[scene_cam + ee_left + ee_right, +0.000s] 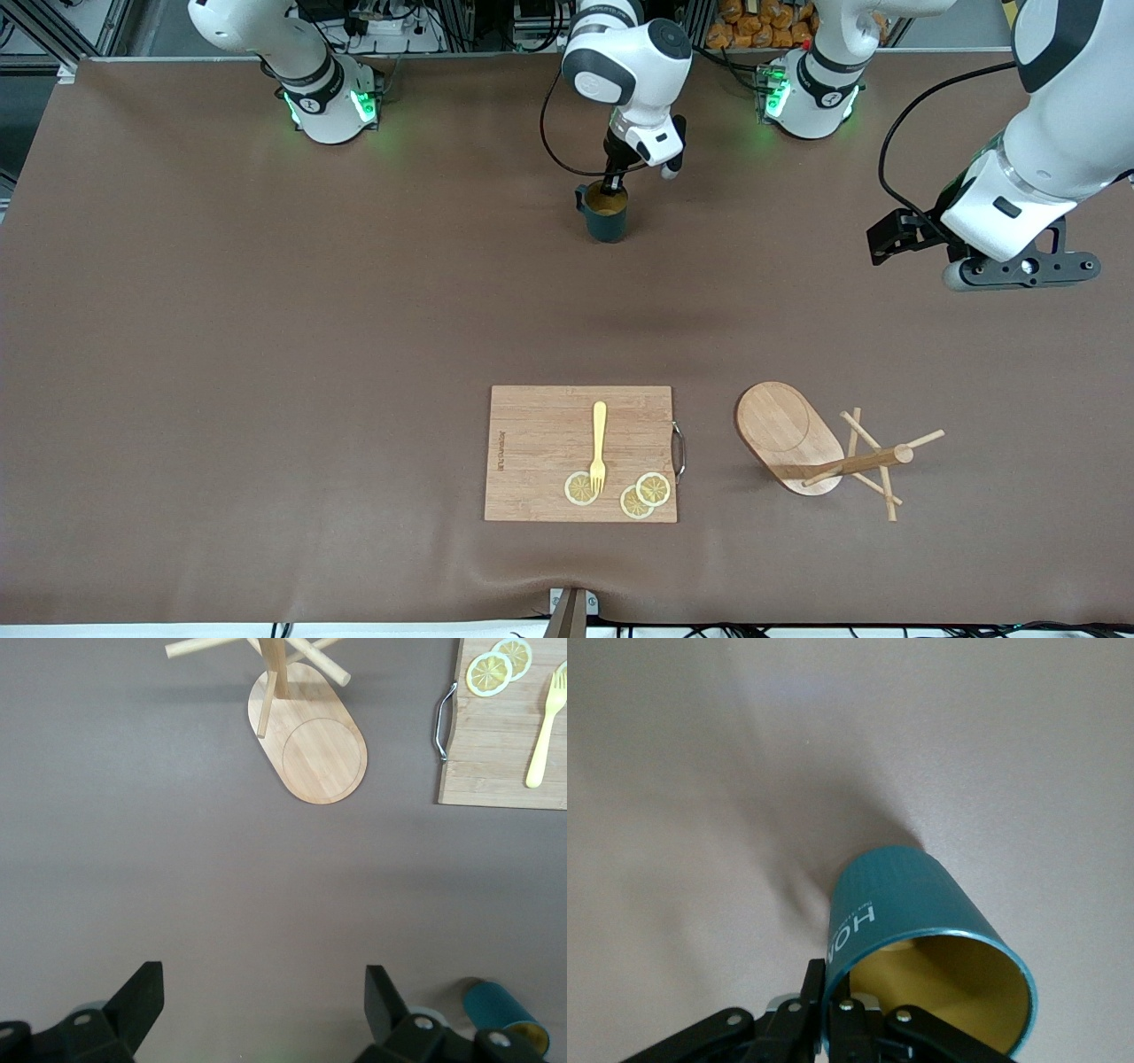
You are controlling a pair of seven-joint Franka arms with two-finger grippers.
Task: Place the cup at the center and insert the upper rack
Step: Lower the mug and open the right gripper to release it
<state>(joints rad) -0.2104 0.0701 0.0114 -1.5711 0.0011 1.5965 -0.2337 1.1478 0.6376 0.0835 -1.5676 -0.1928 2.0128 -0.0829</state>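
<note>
The dark teal cup (pixel 607 217) with a tan-yellow inside is upright at the table's middle, on the robots' side. My right gripper (pixel 611 183) is shut on its rim, one finger inside and one outside, as the right wrist view shows (pixel 830 988) on the cup (pixel 912 895). I cannot tell whether the cup touches the table. The wooden mug tree (pixel 788 434) stands on its oval base toward the left arm's end, near the front camera. My left gripper (pixel 886 241) is open and empty, high over bare table. In the left wrist view my left gripper (pixel 263 973) faces the mug tree (pixel 314 744).
A rectangular wooden cutting board (pixel 540 443) lies beside the mug tree, near the front camera. On it are a yellow fork (pixel 599 443) and three lemon slices (pixel 653 488). The board's metal handle (pixel 679 450) faces the mug tree. Brown cloth covers the table.
</note>
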